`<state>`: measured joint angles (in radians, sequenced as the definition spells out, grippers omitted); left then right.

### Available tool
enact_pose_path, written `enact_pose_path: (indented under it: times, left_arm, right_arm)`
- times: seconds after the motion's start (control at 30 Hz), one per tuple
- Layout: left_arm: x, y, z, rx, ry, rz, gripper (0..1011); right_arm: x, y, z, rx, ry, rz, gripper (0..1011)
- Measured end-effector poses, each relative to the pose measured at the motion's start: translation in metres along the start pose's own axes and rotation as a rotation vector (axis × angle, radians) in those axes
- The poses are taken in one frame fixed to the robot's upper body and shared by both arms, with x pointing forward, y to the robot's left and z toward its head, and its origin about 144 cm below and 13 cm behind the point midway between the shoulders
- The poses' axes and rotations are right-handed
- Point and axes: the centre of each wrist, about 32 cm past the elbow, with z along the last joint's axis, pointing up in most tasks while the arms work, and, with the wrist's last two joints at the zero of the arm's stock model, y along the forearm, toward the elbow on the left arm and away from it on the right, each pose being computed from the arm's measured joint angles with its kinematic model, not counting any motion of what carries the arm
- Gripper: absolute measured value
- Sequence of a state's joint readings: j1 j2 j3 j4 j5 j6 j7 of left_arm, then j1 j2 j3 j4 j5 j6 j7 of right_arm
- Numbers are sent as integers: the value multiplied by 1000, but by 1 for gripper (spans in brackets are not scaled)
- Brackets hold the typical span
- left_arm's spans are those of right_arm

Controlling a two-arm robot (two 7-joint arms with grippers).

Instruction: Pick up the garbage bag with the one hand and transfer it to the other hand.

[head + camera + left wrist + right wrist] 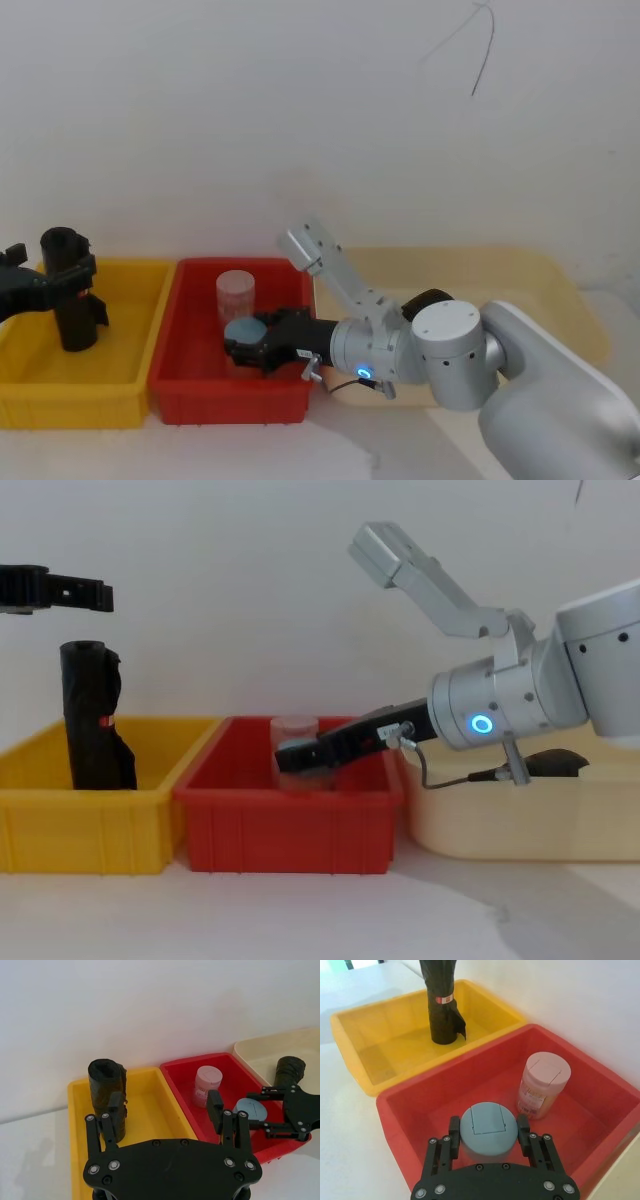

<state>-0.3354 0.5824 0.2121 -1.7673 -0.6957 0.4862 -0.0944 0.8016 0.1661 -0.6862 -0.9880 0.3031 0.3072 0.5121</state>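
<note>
1. Right gripper (pixel 487 1130), inside the red bin (pixel 170 385), is clamped on a blue-lidded jar (pixel 486 1120), not a garbage bag (pixel 290 1071). One bag lies in the cream bin (pixel 540 270), right of the red bin.
2. Left gripper (pixel 165 1107) is released, fingers spread, above the yellow bin (pixel 60 405) left of the red bin. It sits close to the flapped black roll (pixel 442 1010), so it could grab that garbage bag.
3. Lifting the jar could knock the pink jar (pixel 542 1085) just beside it.
4. All three bins sit edge to edge on a white tabletop (pixel 300 450), against a plain white wall (pixel 300 120).
</note>
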Motion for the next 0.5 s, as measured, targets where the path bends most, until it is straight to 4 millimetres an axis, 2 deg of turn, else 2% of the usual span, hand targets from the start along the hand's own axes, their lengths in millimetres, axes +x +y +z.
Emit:
enact_pose_path:
  times: [0.3, 0.5]
  left_arm:
    - [0, 0, 0, 0, 0, 0, 1001]
    - [0, 0, 0, 0, 0, 0, 1001]
  right_arm:
    - [0, -5, 13, 42, 23, 2, 661]
    - [3, -15, 30, 106, 54, -4, 661]
